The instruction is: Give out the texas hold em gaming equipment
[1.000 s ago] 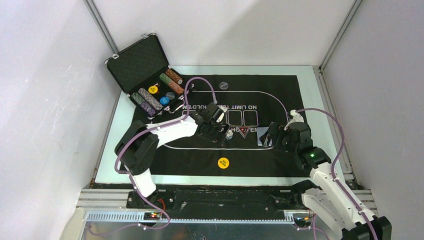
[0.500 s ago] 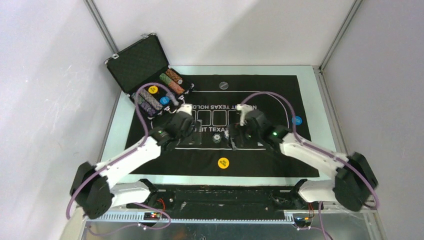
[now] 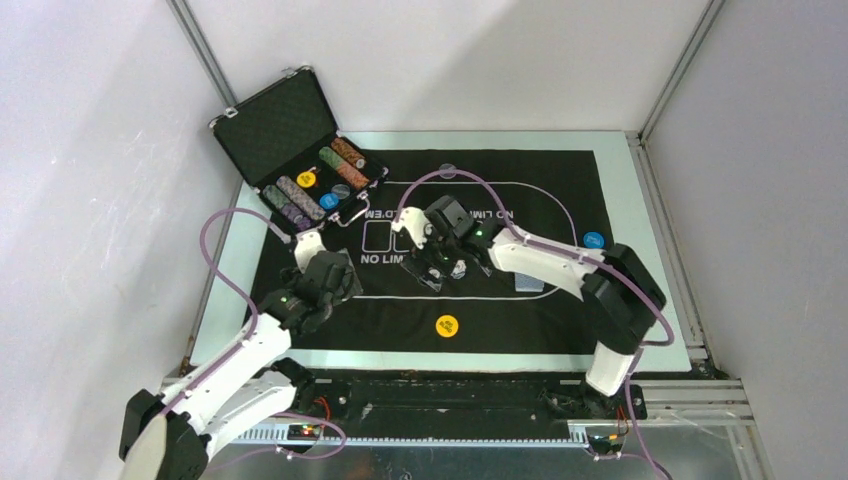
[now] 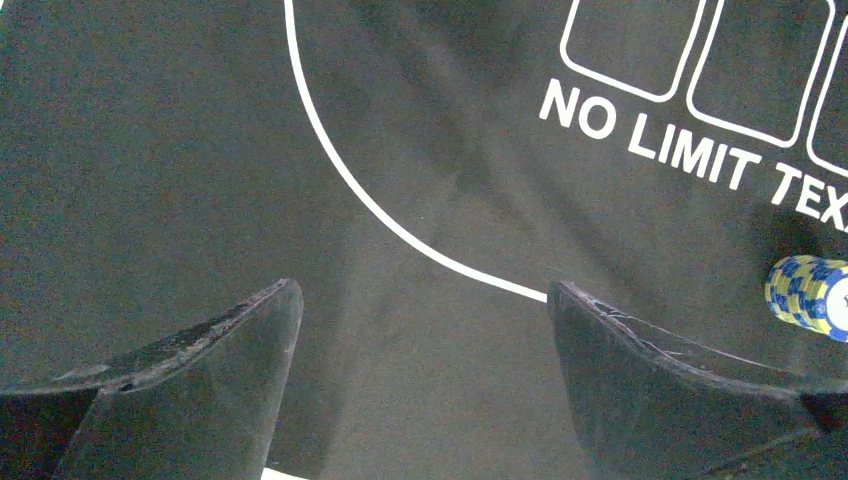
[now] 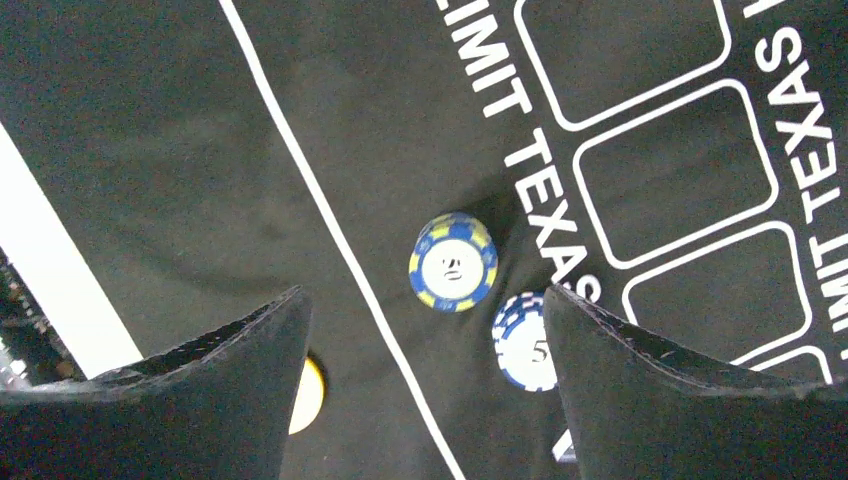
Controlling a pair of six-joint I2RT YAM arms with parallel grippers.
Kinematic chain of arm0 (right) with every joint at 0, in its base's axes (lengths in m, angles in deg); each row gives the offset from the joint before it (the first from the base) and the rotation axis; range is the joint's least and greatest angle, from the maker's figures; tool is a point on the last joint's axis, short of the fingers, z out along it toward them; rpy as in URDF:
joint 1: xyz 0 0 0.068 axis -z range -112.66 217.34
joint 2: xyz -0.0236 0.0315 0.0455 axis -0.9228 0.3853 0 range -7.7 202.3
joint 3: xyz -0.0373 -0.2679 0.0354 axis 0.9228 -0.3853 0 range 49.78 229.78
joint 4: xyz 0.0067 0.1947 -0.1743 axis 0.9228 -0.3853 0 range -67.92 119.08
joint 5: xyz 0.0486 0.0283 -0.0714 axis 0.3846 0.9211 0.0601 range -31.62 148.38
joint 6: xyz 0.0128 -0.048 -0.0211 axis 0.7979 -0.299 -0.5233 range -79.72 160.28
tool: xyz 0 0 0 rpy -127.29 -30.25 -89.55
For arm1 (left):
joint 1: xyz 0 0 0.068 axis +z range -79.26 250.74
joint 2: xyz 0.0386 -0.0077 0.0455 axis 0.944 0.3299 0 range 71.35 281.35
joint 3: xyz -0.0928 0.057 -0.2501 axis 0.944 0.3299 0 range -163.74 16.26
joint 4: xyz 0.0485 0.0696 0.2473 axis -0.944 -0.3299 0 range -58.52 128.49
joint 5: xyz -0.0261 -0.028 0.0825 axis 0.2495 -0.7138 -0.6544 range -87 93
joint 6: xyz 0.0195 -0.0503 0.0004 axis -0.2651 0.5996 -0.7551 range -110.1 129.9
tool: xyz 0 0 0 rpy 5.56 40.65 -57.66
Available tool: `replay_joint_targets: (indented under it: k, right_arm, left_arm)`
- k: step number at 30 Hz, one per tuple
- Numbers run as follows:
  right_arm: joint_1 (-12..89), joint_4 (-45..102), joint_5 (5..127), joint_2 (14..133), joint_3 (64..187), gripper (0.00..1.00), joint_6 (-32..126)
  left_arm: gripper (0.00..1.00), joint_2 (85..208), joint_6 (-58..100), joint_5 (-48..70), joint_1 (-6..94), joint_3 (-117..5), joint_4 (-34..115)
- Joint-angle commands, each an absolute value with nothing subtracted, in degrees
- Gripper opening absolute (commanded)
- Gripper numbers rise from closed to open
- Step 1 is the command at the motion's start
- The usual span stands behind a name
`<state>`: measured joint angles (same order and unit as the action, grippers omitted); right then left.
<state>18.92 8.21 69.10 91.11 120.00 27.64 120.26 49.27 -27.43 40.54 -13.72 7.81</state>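
Note:
My right gripper (image 3: 438, 262) (image 5: 424, 292) is open and empty, hovering over the mat's centre. Below it stand a blue-yellow chip stack (image 5: 453, 262) and a white-blue chip (image 5: 525, 340), partly behind its right finger. These chips also show in the top view (image 3: 458, 268). A yellow disc (image 3: 447, 325) (image 5: 308, 395) lies nearer the front. My left gripper (image 3: 335, 283) (image 4: 422, 290) is open and empty over the mat's left part, with the blue-yellow stack (image 4: 810, 297) far to its right. A blue disc (image 3: 594, 240), a black disc (image 3: 447, 171) and a blue-backed card (image 3: 530, 283) lie on the mat. The triangle marker is hidden.
The black mat (image 3: 560, 200) with white lettering covers the table. An open black case (image 3: 275, 125) stands at the back left, holding rows of chips (image 3: 300, 200), a yellow disc (image 3: 307, 180) and a blue disc (image 3: 329, 200). White walls close in on both sides.
My left gripper has drawn back toward the front left, away from the chips. My right gripper has moved left over the mat's centre and now hangs above the chips.

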Motion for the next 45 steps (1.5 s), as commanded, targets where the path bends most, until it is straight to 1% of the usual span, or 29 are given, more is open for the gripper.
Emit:
replay_joint_targets:
  k: [1,10,13,22,25,28,29,37,43,45]
  right_arm:
    - [18.78,4.54,67.23,96.79,127.41,0.86,25.66]
    - [18.83,-0.60,61.42,104.35,133.24,0.78,30.74]
    - [18.78,-1.33,62.37,104.91,133.75,0.74,31.65]
    - [17.45,-1.55,59.68,106.56,134.37,0.68,34.78]
    - [17.56,-1.65,59.61,106.99,134.76,0.62,35.00]
    - [17.54,-2.01,59.56,107.43,135.12,0.59,35.24]
    - [17.58,-2.16,59.55,107.61,135.25,0.57,35.37]
    - [17.52,-2.04,58.82,108.29,135.58,0.55,35.58]
    - [17.64,-2.32,58.43,109.51,136.59,0.57,35.62]
    - [17.60,-2.38,59.07,109.70,136.69,0.54,35.67]
  left_arm:
    - [1.00,119.40,51.85,-30.67,40.85,-13.68,8.42]
    - [1.00,119.98,51.95,-29.90,40.85,-13.81,8.29]
    - [1.00,120.01,52.00,-30.07,40.85,-13.84,8.23]
    - [1.00,120.55,52.04,-29.72,40.85,-14.06,8.08]
    - [1.00,120.55,52.02,-29.61,40.85,-14.11,8.03]
    - [1.00,120.49,52.00,-29.48,40.85,-14.15,8.03]
    - [1.00,120.48,52.00,-29.44,40.85,-14.15,8.06]
    - [1.00,120.54,51.91,-29.39,40.85,-14.15,8.06]
    - [1.00,120.49,51.78,-29.26,40.85,-14.19,8.11]
    - [1.00,120.48,51.74,-29.25,40.85,-14.20,8.22]
